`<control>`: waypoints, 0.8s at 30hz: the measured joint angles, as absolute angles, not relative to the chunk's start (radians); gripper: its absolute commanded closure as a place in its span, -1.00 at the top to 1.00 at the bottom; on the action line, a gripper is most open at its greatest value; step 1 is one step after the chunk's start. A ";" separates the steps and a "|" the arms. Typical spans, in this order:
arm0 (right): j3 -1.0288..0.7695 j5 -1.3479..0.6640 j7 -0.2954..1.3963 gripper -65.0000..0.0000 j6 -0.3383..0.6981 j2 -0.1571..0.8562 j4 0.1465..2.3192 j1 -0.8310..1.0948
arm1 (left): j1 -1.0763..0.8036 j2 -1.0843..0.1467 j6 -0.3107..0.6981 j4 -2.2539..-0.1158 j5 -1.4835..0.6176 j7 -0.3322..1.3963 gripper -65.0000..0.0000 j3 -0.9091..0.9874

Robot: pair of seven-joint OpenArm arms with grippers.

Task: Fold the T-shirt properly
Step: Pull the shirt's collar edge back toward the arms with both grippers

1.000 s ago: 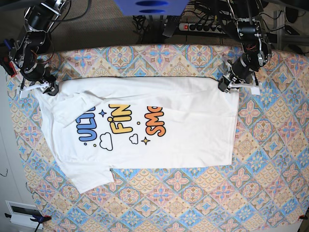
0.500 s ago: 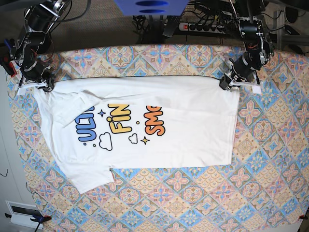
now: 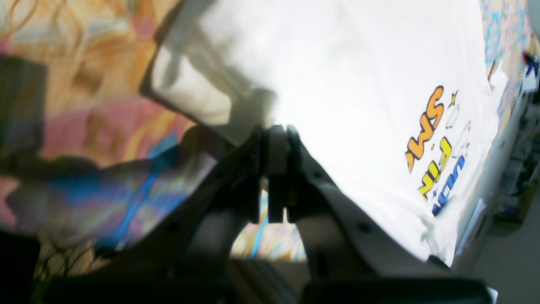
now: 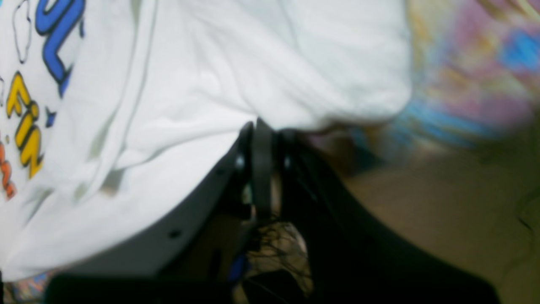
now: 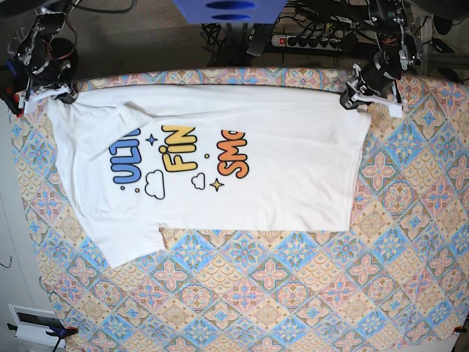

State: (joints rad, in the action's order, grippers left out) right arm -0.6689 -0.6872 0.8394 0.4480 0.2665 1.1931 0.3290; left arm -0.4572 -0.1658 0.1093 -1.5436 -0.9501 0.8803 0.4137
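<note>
The white T-shirt lies spread across the patterned table, folded lengthwise, its blue, yellow and orange print face up left of centre. It also shows in the left wrist view and the right wrist view. My left gripper is shut on the shirt's far right corner near the table's back edge; its jaws show pressed together in the left wrist view. My right gripper is shut on the far left corner; its jaws are closed on cloth in the right wrist view.
The table wears a cloth of blue, orange and pink tiles. A power strip and cables lie behind the back edge. A blue object sits at the top centre. A white box stands at the lower left.
Both grippers have moved toward the table's back edge, pulling the shirt's far edge with them. The whole shirt has slid away from the front and lies stretched flatter.
</note>
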 measured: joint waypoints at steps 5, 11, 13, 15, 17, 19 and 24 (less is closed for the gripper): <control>-0.670 -0.674 0.841 -0.95 0.437 0.268 1.227 0.369 | -0.497 -0.163 0.110 -1.544 -0.950 0.887 -1.00 0.414; -0.671 -0.674 0.835 -0.74 0.437 0.257 1.230 0.370 | -0.501 -0.163 0.109 -1.544 -0.950 0.887 -0.98 0.414; -0.672 -0.673 0.827 -0.60 0.434 0.243 1.246 0.373 | -0.502 -0.163 0.110 -1.544 -0.950 0.887 -0.87 0.414; -0.672 -0.657 0.843 -0.47 0.434 0.240 1.274 0.374 | -0.502 -0.165 0.109 -1.544 -0.949 0.902 -0.68 0.414; -0.672 -0.654 0.842 -0.36 0.429 0.236 1.295 0.377 | -0.502 -0.167 0.110 -1.545 -0.952 0.932 -0.42 0.414; -0.674 -0.654 0.842 -0.30 0.429 0.236 1.312 0.383 | -0.501 -0.167 0.110 -1.549 -0.958 0.955 -0.23 0.415; -0.680 -0.655 0.842 -0.28 0.426 0.236 1.345 0.397 | -0.502 -0.167 0.113 -1.550 -0.965 0.971 -0.12 0.415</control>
